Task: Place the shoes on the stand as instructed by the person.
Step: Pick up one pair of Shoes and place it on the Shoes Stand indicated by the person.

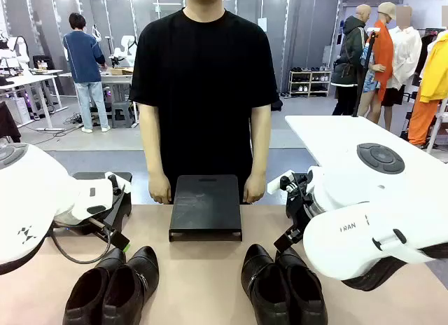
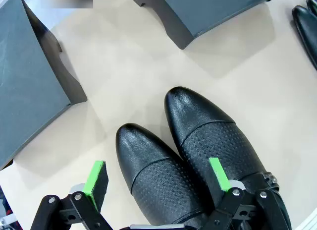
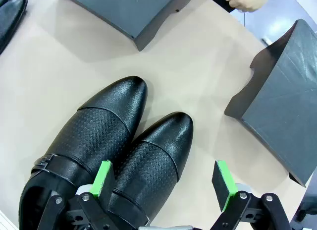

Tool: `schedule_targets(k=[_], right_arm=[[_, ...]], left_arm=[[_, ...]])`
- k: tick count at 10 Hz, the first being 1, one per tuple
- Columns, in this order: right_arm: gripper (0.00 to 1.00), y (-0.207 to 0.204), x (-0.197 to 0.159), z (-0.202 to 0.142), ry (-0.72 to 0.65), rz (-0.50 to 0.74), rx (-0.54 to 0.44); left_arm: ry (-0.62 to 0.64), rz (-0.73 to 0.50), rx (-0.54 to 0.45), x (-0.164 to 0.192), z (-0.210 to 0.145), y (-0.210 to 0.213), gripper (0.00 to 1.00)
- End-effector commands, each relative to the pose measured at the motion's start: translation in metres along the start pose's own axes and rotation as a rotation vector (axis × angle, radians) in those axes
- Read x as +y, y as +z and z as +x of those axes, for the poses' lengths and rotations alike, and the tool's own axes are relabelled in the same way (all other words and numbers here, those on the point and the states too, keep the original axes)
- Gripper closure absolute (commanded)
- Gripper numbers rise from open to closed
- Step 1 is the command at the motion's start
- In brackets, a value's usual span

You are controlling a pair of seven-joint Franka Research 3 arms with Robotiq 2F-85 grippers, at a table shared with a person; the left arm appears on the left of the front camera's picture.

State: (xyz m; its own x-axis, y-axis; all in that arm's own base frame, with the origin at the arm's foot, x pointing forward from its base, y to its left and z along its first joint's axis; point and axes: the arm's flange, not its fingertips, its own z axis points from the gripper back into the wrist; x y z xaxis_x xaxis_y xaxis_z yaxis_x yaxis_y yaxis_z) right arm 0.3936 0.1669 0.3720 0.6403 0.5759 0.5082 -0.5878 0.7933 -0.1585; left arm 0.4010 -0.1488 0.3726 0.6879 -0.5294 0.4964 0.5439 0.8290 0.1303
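On the beige worktop (image 1: 199,286), two pairs of glossy black leather dress shoes lie, a left pair (image 1: 112,291) and a right pair (image 1: 283,286), both in front of the dark grey flat stand (image 1: 205,202) and apart from it. The left tool (image 2: 157,178) hangs open above the left pair, the right tool (image 3: 163,180) open above the right pair, gripping nothing. Behind the stand is the person in a black T-shirt (image 1: 203,80).

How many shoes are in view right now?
4. Robot's left side: left outer shoe and left inner shoe. Right side: right inner shoe and right outer shoe. All sit on the table, none on the middle stand. The arms could hide more.
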Motion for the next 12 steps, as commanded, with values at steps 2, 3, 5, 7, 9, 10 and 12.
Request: schedule_targets(k=[2, 3, 5, 7, 9, 10, 12], right_arm=[[0.00, 0.000, 0.000, 0.000, 0.000, 0.000, 0.000], [0.00, 0.000, 0.000, 0.000, 0.000, 0.000, 0.000], [0.00, 0.000, 0.000, 0.000, 0.000, 0.000, 0.000], [0.00, 0.000, 0.000, 0.000, 0.000, 0.000, 0.000], [0.00, 0.000, 0.000, 0.000, 0.000, 0.000, 0.000], [0.00, 0.000, 0.000, 0.000, 0.000, 0.000, 0.000], [0.00, 0.012, -0.003, 0.006, 0.029, 0.015, 0.016]], left_arm=[[-0.001, 0.000, 0.000, 0.000, 0.000, 0.000, 0.00], [-0.001, 0.000, 0.000, 0.000, 0.000, 0.000, 0.00], [-0.001, 0.000, 0.000, 0.000, 0.000, 0.000, 0.00], [-0.001, 0.000, 0.000, 0.000, 0.000, 0.000, 0.00], [-0.001, 0.000, 0.000, 0.000, 0.000, 0.000, 0.00], [-0.001, 0.000, 0.000, 0.000, 0.000, 0.000, 0.00], [-0.038, -0.080, 0.009, 0.001, 0.005, 0.008, 0.00]])
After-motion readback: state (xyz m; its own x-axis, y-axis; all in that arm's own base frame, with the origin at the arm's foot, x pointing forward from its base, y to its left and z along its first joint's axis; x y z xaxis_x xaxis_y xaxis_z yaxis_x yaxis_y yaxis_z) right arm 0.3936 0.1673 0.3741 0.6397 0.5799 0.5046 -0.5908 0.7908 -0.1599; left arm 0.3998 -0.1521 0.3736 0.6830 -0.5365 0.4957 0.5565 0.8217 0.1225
